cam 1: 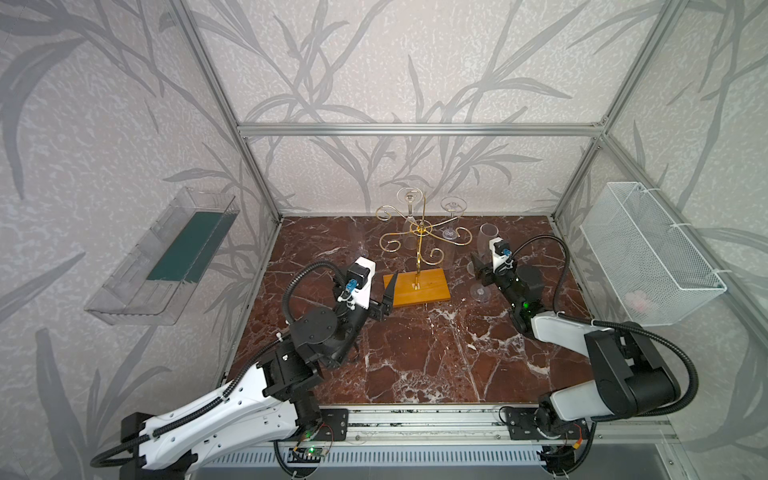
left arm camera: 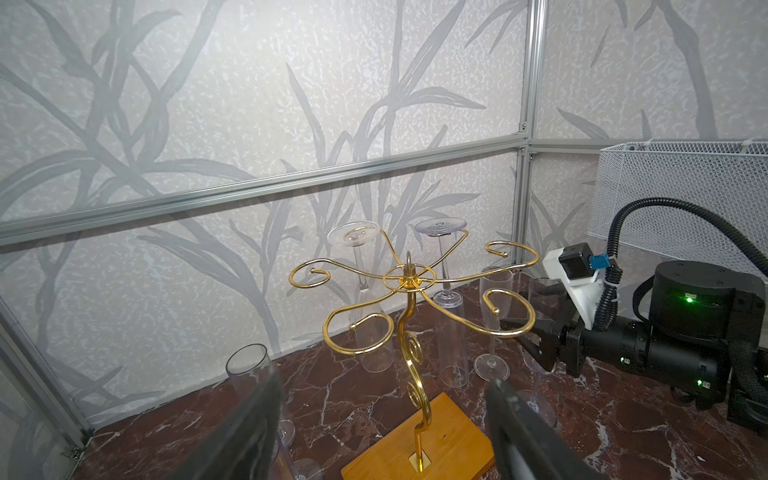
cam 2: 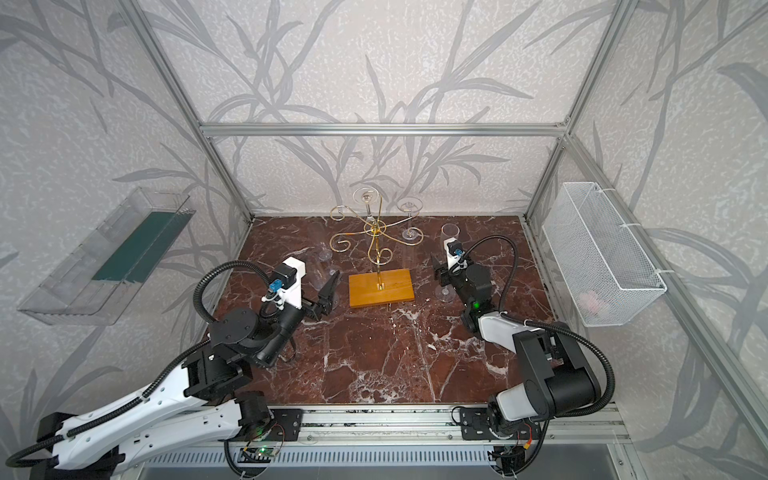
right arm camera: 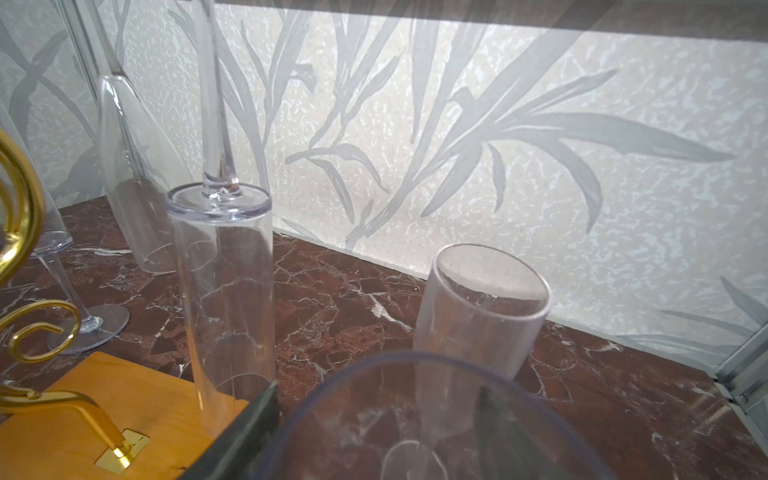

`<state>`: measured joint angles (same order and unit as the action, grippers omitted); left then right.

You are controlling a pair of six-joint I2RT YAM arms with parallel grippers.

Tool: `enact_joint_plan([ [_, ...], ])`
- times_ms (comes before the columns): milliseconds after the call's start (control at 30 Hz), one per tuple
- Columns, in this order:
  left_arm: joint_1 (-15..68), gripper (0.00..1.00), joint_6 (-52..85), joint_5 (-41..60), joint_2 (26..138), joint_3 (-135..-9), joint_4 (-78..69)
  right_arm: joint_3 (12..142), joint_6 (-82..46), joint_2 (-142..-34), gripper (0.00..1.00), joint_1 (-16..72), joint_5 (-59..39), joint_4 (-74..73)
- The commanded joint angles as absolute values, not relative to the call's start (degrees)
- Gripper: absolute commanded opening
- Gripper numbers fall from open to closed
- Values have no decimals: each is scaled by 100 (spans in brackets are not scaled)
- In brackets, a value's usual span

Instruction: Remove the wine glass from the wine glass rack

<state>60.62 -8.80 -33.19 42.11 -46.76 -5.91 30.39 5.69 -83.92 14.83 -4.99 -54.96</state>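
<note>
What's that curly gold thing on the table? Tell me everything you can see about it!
It is the wine glass rack, made of thin shiny gold wire. A curly pole stands upright on a rectangular orange-yellow wooden base, which sits flat on the dark red marble table, toward the back. From a ring at the top six arms spread out, each ending in a spiral. One clear glass and a second clear glass hang upside down from the far arms; the other four are bare.
</note>
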Motion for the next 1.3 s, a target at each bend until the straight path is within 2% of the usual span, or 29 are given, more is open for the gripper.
enact_joint_plan([
  [0,6034,79,-835,-3291,4100,-4653,-564,2970,539,-8200,81,1450,-449,-5605],
  [333,6024,80,-879,-3187,3715,-4664,-357,2938,638,-7081,99,1450,-176,-4679],
  [700,6012,83,-879,-3137,3287,-4566,-148,2723,139,-4884,100,1424,241,-2760],
  [900,6016,84,-1103,-3186,3226,-4668,60,2820,-356,-3915,100,1424,103,-1760],
  [1033,5966,89,-1269,-3402,3365,-5058,273,3100,-640,-3471,100,1424,60,-733],
  [1267,5233,90,-1591,-2678,4042,-6240,973,3636,-1240,-3136,100,1424,-257,387],
])
